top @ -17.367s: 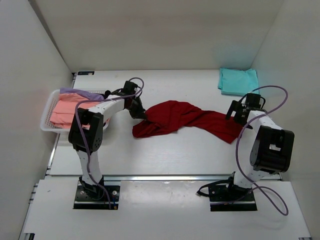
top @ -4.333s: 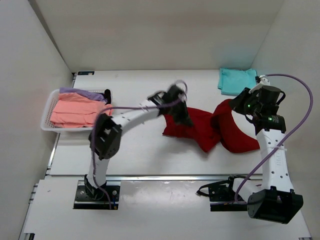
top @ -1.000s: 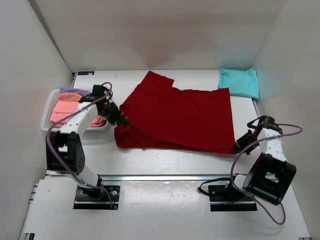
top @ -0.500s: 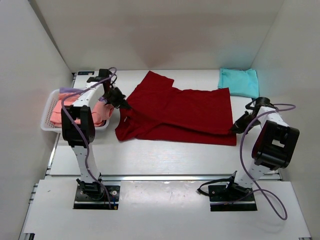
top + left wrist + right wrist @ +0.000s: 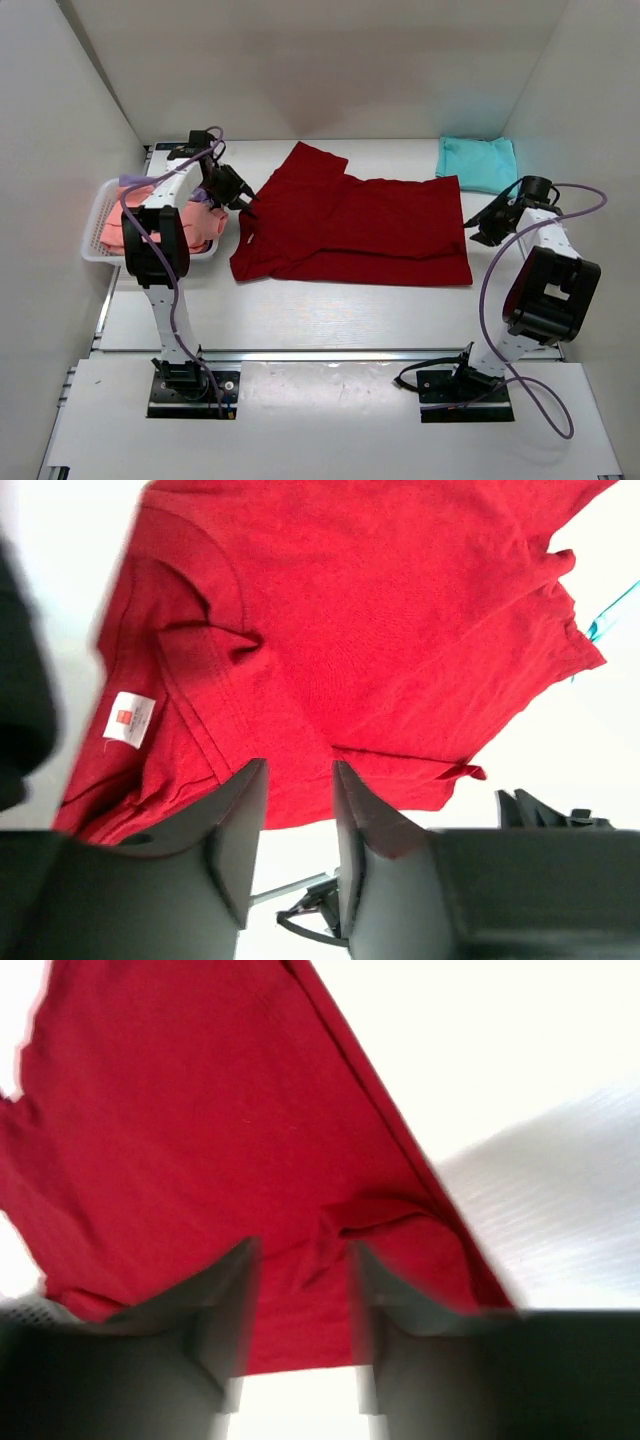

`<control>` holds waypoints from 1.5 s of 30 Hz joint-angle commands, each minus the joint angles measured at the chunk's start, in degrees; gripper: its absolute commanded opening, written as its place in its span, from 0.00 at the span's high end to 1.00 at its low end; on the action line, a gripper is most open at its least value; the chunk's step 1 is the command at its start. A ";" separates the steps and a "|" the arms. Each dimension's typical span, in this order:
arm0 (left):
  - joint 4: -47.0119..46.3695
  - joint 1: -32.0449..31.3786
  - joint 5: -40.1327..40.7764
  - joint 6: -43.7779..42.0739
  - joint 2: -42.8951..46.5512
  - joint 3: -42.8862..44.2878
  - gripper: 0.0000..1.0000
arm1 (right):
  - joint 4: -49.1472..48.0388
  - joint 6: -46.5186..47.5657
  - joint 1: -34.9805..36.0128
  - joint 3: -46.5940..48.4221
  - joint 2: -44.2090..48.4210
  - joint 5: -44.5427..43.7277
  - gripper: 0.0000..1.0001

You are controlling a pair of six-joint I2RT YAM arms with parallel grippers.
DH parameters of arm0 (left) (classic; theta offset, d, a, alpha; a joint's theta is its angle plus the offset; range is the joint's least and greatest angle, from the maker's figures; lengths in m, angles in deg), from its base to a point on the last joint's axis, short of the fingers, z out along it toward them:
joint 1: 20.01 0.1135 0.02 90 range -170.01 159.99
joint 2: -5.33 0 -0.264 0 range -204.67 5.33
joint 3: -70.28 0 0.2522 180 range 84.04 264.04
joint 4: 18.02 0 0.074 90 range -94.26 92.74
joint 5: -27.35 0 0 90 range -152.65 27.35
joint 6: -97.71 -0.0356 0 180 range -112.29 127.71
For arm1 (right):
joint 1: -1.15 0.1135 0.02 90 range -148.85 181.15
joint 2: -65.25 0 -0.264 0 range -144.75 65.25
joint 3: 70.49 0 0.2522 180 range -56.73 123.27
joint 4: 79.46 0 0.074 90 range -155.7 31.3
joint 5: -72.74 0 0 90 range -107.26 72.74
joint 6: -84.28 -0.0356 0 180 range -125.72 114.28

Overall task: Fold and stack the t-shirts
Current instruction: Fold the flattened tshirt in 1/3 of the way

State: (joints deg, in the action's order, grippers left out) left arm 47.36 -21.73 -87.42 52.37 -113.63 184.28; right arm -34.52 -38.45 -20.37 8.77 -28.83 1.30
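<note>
a: dark red t-shirt [image 5: 350,225] lying flat mid-table, partly folded?
b: yes. left gripper [image 5: 242,201] and right gripper [image 5: 474,228] at opposite ends, jaws partly open, gripping nothing, likely to leave cloth smooth.

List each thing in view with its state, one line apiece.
dark red t-shirt, lying flat, partly folded, not held
teal t-shirt, folded, far right corner
basket, upright, holding two shirts
pink t-shirt, lying in the basket
lavender t-shirt, in the basket, only an edge showing
left gripper, open, empty, near the red shirt's collar
right gripper, open, empty, near the red shirt's hem
</note>
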 commanded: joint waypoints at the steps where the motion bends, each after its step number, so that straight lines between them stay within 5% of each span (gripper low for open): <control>1: -1.79 -2.06 -1.24 0.60 3.03 1.54 0.59 | -4.10 -0.50 -0.72 -2.82 4.08 0.49 0.68; 2: -2.22 -2.24 -1.33 0.25 3.90 -0.04 0.63 | -4.20 -0.14 -0.63 -3.52 4.61 1.46 0.92; 3: -2.05 -3.20 -1.76 0.16 4.69 -0.83 0.66 | -4.28 0.64 -0.11 -4.14 4.35 1.73 1.00; 8: -3.02 -8.47 0.24 -0.71 7.68 -12.43 0.79 | -6.13 3.63 5.07 -7.83 4.35 3.23 1.00; 14: -3.19 -13.31 9.12 -2.03 4.44 -15.87 0.76 | -3.85 5.31 11.67 -6.88 -2.14 -1.06 1.00; 20: -4.85 -12.18 15.10 -5.11 2.94 -24.56 0.86 | 4.41 4.52 13.78 -7.83 -6.11 -5.56 0.99; 33: -8.37 -10.76 14.67 -12.06 28.31 -59.63 0.86 | 13.73 3.82 16.33 -26.19 12.23 -6.18 1.00; 37: -8.99 -10.94 10.73 -10.30 33.61 -59.91 0.77 | 13.47 4.51 12.22 -30.42 19.19 -6.79 1.00; 41: -7.76 -12.96 9.48 -9.68 34.76 -49.38 0.65 | 12.50 7.42 9.30 -25.87 19.47 -5.47 1.00; 45: -7.23 -12.71 7.29 -7.49 31.87 -35.75 0.60 | 15.58 9.17 11.40 -14.46 14.73 -6.70 0.90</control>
State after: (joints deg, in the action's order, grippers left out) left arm 42.28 -34.99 -79.47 43.58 -81.92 140.28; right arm -18.76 -31.74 -10.36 -13.33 -12.81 -4.23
